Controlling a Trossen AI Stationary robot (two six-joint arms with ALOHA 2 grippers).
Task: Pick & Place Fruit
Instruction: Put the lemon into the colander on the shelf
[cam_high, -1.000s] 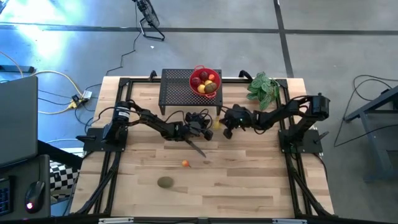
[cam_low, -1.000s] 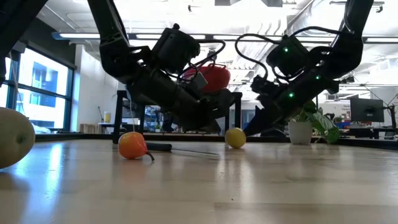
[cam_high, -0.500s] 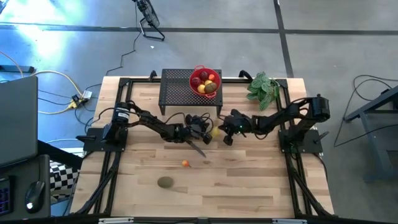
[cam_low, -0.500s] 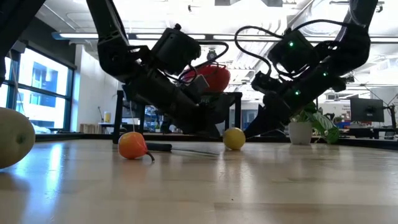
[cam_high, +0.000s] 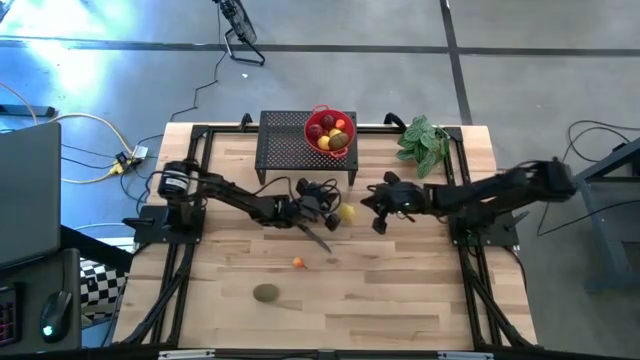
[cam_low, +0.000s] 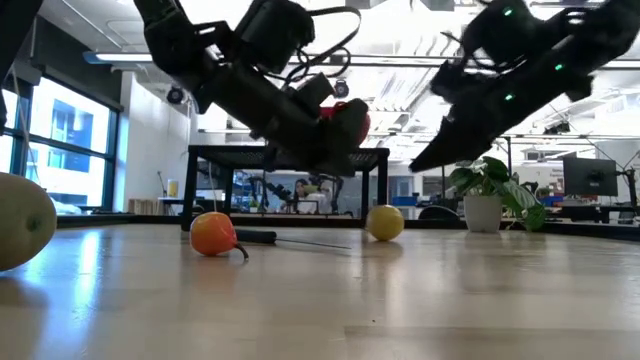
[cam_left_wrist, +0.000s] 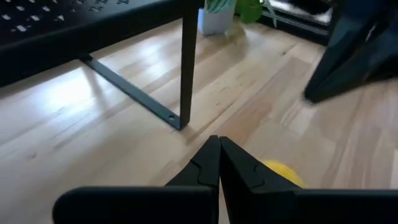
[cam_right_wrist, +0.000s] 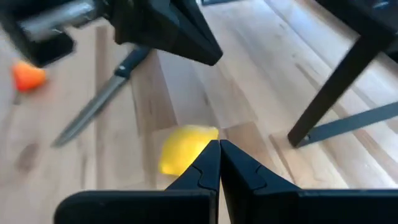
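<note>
1. The small yellow lemon (cam_high: 347, 212) lies on the wooden table (cam_high: 400, 290) at frame centre
2. The left gripper (cam_high: 331, 221), clenched and empty, sits just left of it
3. The right gripper (cam_high: 378, 226), clenched and empty, sits right of it
4. The red bowl (cam_high: 313, 143) holds more fruit at upper centre

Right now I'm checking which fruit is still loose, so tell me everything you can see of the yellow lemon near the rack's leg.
The lemon is small, oval and plain bright yellow, with a smooth matte skin. It lies on the bare wooden table, free of both pincers: the left pincer and right pincer are shut and raised on either side of it, holding nothing. It rests in front of the black mesh rack, with the knife lying nearby, apart from it.
</note>
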